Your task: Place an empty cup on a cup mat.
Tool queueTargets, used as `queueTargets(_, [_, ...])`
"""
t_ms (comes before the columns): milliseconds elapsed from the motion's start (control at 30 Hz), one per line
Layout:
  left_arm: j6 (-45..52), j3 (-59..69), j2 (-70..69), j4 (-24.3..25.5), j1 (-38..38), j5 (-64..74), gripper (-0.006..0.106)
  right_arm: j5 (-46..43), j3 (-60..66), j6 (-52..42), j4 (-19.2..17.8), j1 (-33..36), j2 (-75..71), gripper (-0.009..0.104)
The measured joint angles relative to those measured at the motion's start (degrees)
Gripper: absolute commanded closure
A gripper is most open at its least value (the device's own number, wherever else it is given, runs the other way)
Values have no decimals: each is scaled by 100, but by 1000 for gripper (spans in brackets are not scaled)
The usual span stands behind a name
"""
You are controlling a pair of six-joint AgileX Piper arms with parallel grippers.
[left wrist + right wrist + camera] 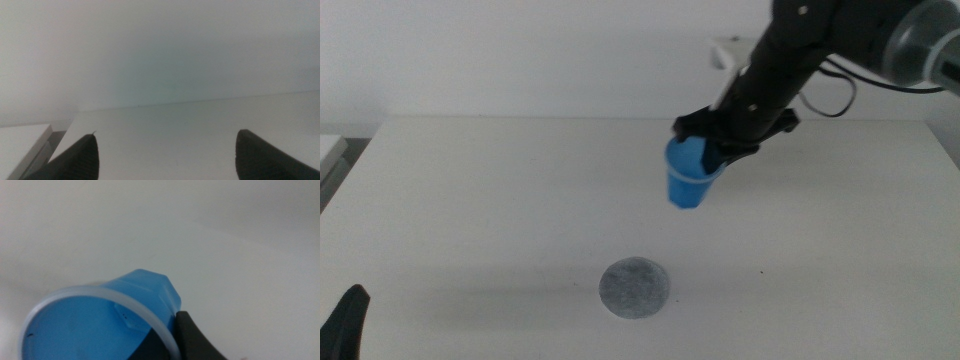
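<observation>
Nearest you, at the bottom left corner of the middle view, only a dark tip of the left gripper (pixel 347 322) shows; the rest is cut off. Its wrist view shows two jaws spread wide over bare white table (pixel 170 135), with nothing between them.

Moving right, you have one cup mat (pixel 635 288), a flat speckled grey disc lying alone on the table.

Further right and farther back, the right gripper (pixel 712 150) holds the one blue cup (pixel 688 180) by its rim, jaws pinched on the wall, one inside and one outside. The cup hangs above the table, well apart from the mat, mouth up, axis tilted. In the right wrist view the cup (pixel 100 320) is partly cropped, its base hidden.
</observation>
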Motion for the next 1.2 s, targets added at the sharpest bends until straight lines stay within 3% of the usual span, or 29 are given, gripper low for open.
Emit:
queueTargets(433, [0, 0, 0, 0, 0, 0, 7, 107, 0, 301, -11, 1163, 37, 97])
queueTargets(1200, [0, 0, 0, 0, 0, 0, 7, -110, 346, 384, -151, 1273, 805, 97])
